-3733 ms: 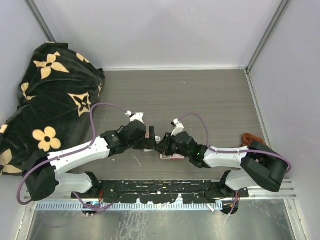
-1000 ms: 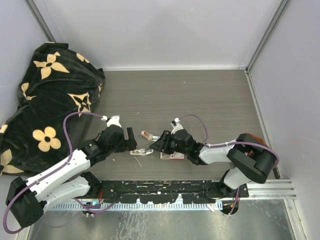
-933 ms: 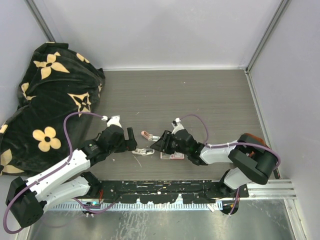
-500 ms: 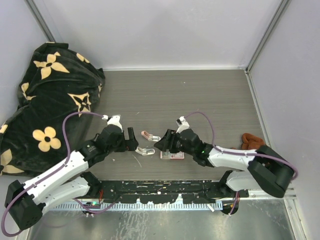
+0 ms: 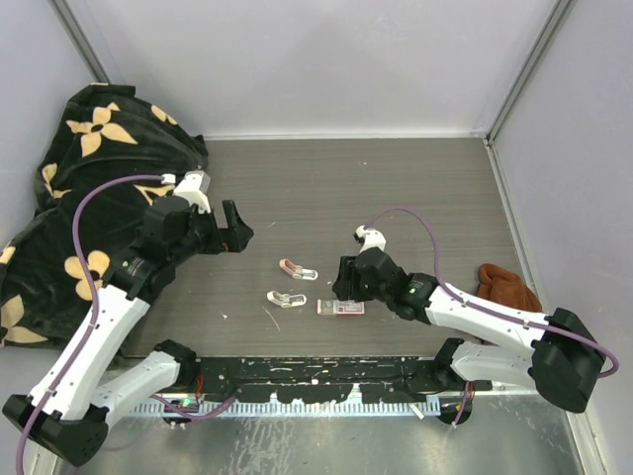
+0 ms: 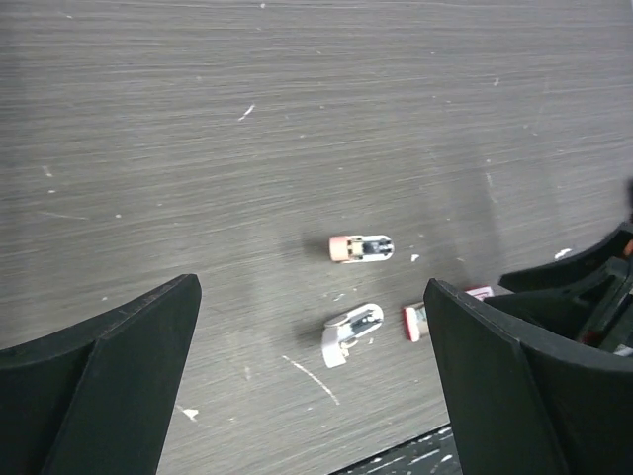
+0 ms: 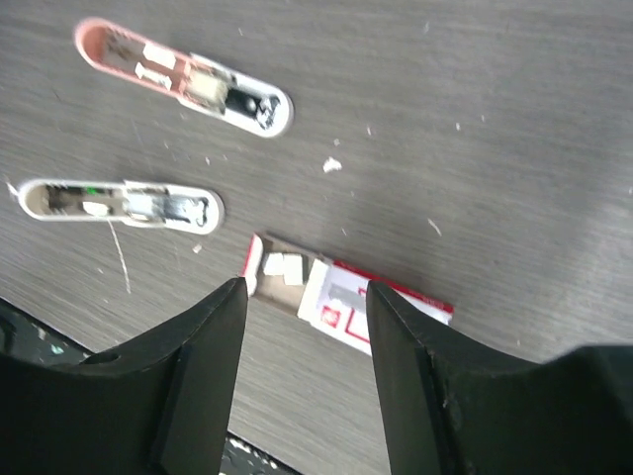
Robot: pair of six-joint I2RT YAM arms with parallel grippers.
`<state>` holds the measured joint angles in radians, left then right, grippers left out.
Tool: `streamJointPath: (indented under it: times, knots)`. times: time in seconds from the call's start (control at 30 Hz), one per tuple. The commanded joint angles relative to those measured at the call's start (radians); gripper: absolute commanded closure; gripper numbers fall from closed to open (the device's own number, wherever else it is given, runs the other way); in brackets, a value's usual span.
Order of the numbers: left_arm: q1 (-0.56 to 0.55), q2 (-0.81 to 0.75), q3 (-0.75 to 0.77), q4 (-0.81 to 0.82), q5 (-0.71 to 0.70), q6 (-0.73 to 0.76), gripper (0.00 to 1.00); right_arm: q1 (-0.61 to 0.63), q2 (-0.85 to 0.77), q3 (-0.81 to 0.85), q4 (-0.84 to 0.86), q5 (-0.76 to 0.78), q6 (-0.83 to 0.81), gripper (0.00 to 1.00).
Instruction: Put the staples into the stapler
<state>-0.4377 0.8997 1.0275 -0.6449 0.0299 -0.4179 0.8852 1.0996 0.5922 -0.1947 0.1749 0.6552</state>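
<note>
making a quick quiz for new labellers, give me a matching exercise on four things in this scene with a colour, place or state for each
Things:
1. staple box
2. stapler farther from the arm bases
3. small crumpled cloth
4. large floral fabric

Descriptions:
a. heaped at the far left
b. inner tray slid partly out
c. pink at one end
d. brown, by the right wall

Pairs: 1-b, 2-c, 3-d, 4-a
</note>
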Motion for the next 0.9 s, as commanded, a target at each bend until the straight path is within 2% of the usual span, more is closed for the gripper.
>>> streamJointPath:
  times: [0.0,0.13,0.33,0.87]
  knots:
    - [0.016,-0.056,-0.041,0.009,-0.087,0.106,0.02,0.032,0.009,0.037,-0.105,-0.006,-0.025,0.45]
    - [0.017,-0.057,-0.068,-0.022,-0.165,0.137,0.02,0.099,0.054,0.077,-0.132,0.052,-0.01,0.51]
    - [0.017,-0.061,-0.063,-0.027,-0.153,0.148,0.02,0.181,0.195,0.172,-0.189,0.177,-0.006,0.58]
    - [0.017,-0.071,-0.075,-0.027,-0.158,0.13,0.02,0.205,0.398,0.244,-0.134,0.168,-0.061,0.67]
